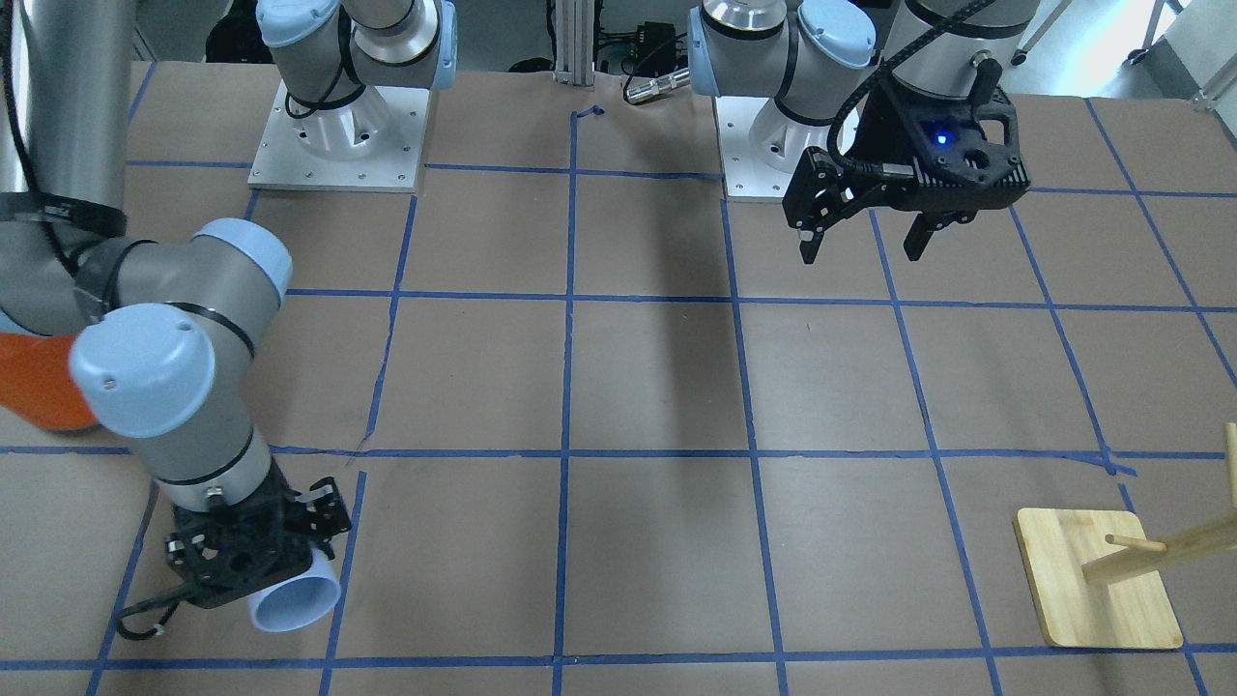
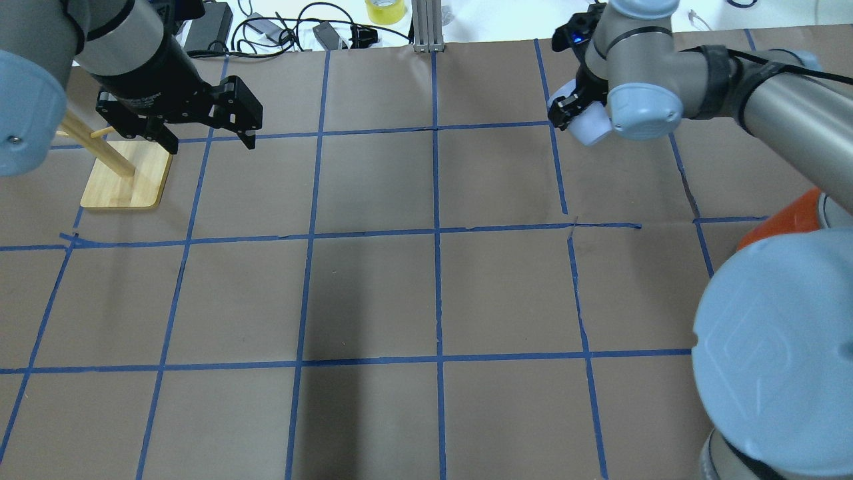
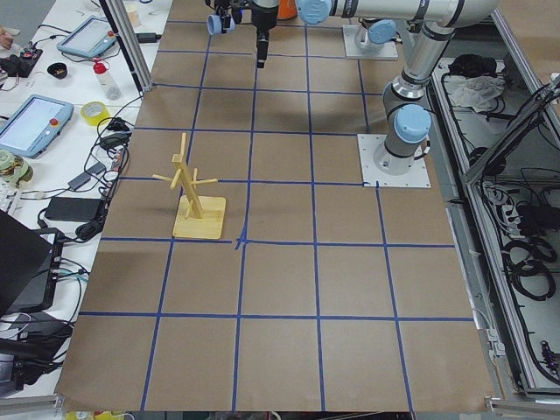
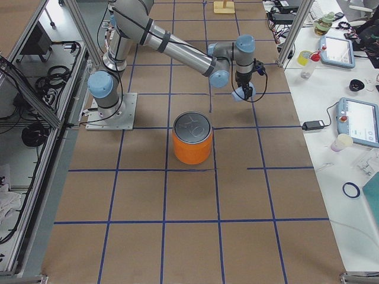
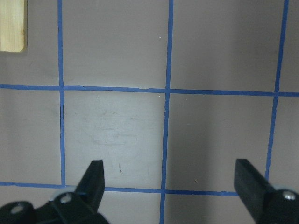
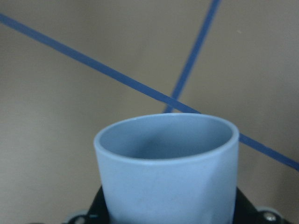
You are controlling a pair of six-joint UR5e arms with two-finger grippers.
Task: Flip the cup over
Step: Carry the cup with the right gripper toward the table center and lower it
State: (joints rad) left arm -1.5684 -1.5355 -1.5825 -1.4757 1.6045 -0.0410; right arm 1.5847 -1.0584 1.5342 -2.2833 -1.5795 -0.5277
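The pale light-blue cup (image 1: 302, 597) is held in my right gripper (image 1: 278, 572), which is shut on it just above the table at the far edge on my right. The cup is tilted, its open mouth pointing away from the wrist. In the right wrist view the cup (image 6: 168, 163) fills the lower middle between the jaws. It also shows in the overhead view (image 2: 592, 127) under the right gripper (image 2: 574, 112), and in the exterior right view (image 4: 243, 93). My left gripper (image 1: 860, 244) is open and empty, hanging above the table; its fingers (image 5: 96, 179) stand wide apart.
A large orange canister (image 4: 192, 145) with a silver lid stands on my right side, partly hidden behind the right arm in the front-facing view (image 1: 34, 382). A wooden peg stand (image 2: 126, 179) on a square base stands at the far left, near the left gripper.
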